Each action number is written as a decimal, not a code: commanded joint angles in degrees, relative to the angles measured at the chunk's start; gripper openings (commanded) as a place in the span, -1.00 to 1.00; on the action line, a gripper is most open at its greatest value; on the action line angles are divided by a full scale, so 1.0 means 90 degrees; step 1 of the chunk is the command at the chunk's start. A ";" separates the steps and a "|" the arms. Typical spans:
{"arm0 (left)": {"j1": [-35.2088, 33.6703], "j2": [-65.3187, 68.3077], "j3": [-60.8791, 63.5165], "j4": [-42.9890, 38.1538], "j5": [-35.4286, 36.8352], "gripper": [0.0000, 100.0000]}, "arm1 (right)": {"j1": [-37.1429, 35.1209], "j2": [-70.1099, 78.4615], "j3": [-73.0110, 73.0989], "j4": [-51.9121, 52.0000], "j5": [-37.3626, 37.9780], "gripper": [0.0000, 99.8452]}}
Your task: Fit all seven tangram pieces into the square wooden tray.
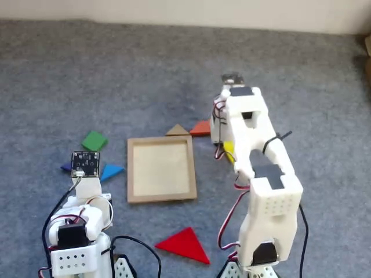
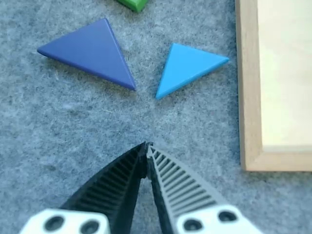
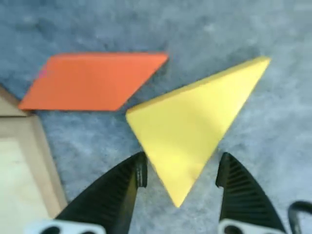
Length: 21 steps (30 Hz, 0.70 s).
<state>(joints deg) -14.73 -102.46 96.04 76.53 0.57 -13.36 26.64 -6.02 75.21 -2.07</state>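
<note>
Right hand [image 3: 183, 168] is released, straddling one corner of the yellow triangle [image 3: 195, 117], which lies flat just beside the empty tray [image 1: 161, 197], midway across the tabletop [image 1: 87, 69]. Left hand [image 2: 147, 146] is clenched, empty. Expect the tapered corner to squirt out if you close here. You can read no print.

The bench [image 1: 116, 75] has a grey felt-like cover. On it lies the square wooden tray [image 1: 131, 174]. Around the tray lie a green square [image 1: 94, 140], a dark blue triangle [image 2: 90, 51], a light blue triangle [image 1: 111, 171], a brown triangle [image 1: 177, 130], an orange parallelogram [image 1: 200, 128], a yellow triangle [image 3: 195, 122] and a red triangle [image 1: 184, 244].
</note>
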 commanded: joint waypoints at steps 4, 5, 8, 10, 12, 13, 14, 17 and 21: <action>-0.0073 -0.0210 0.0122 0.0029 0.0059 -0.97 | 0.0122 -0.0855 -0.0269 -0.0386 -0.0078 -0.54; -0.0073 -0.0210 0.0122 0.0029 0.0059 -0.97 | 0.0132 -0.0825 -0.0259 -0.0571 -0.0078 -0.54; -0.0073 -0.0210 0.0122 0.0029 0.0059 -0.97 | 0.0142 -0.0611 -0.0230 -0.1236 -0.0078 -0.54; -0.0073 -0.0210 0.0122 0.0029 0.0059 -0.97 | 0.0142 -0.0415 -0.0239 -0.1568 -0.0078 -0.54; -0.0073 -0.0210 0.0122 0.0029 0.0059 -0.97 | 0.0151 -0.0249 -0.0259 -0.1812 -0.0088 -0.54; -0.0073 -0.0210 0.0122 0.0029 0.0059 -0.97 | 0.0151 -0.0171 -0.0259 -0.1900 -0.0088 -0.54; -0.0073 -0.0210 0.0122 0.0029 0.0059 -0.97 | 0.0151 -0.0103 -0.0259 -0.1988 -0.0088 -0.54; -0.0073 -0.0210 0.0122 0.0029 0.0059 -0.97 | 0.0151 0.0112 -0.0239 -0.2085 -0.0088 -0.54; -0.0073 -0.0210 0.0122 0.0029 0.0059 -0.97 | 0.0151 0.0405 -0.0220 -0.1998 -0.0078 -0.54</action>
<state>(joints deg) -14.73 -102.46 96.04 76.53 0.57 -12.84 28.75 -6.29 57.98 -2.42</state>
